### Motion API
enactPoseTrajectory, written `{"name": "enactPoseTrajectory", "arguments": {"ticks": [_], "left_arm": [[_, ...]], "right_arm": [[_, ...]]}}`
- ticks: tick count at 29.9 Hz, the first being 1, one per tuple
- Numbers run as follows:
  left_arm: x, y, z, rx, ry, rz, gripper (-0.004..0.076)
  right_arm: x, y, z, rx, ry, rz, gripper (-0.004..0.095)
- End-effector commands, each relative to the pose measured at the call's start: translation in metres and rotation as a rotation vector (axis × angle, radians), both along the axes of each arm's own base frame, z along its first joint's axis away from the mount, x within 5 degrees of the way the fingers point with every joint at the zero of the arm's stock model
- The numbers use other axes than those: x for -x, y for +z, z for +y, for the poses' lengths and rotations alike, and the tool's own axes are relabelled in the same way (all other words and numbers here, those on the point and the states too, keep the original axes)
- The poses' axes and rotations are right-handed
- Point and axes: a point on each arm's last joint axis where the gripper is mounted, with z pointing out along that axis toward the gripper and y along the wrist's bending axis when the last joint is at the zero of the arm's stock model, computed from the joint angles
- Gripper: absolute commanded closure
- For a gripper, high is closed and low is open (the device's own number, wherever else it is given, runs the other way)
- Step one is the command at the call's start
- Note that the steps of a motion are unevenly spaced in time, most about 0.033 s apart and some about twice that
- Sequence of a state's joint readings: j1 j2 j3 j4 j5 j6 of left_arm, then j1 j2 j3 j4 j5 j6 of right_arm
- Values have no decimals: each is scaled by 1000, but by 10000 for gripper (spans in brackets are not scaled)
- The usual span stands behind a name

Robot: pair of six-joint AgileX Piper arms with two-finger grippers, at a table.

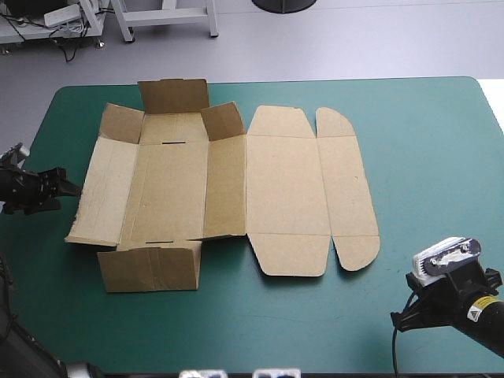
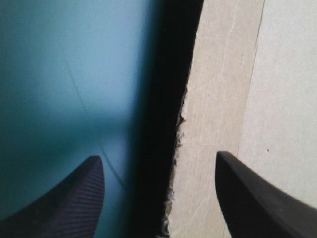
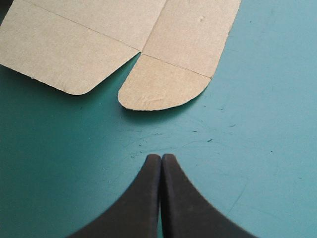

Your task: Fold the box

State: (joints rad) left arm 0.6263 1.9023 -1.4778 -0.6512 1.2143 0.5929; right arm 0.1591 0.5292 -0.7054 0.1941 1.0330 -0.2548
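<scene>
left claw (image 2: 158, 156) — black curved fins, one ribbed | right claw (image 3: 161, 157) — smooth black fins | right arm (image 1: 461, 303): yellow label (image 1: 476, 313)

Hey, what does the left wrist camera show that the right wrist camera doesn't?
Only the left wrist view: the left gripper open, with the ragged edge of the box between its fingers and a dark shadow beside that edge. Only the right wrist view: the right gripper shut, with a rounded flap ahead of it, not touching. Both: brown board lying on the teal-green cover.
</scene>
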Motion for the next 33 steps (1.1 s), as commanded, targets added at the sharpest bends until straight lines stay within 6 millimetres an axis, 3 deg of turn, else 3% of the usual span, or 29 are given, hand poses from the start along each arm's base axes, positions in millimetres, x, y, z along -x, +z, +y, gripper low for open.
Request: {"name": "enactPoseTrajectory", "arguments": {"ticks": [1, 11, 18, 29, 33], "left_arm": [[1, 24, -16, 48, -60, -39, 255], [-13, 15, -53, -10, -199, 28, 255], [-20, 9, -68, 0, -222, 57, 255], [-19, 35, -104, -18, -266, 25, 255], [-17, 34, -112, -97, -274, 89, 286]], "right_arm": [[-3, 10, 1, -23, 4, -65, 926], [-2, 9, 1, -21, 7, -52, 926], [-2, 9, 2, -33, 10, -50, 926], [-2, 10, 3, -33, 12, -54, 926], [-2, 10, 3, -33, 11, -58, 926]]}}
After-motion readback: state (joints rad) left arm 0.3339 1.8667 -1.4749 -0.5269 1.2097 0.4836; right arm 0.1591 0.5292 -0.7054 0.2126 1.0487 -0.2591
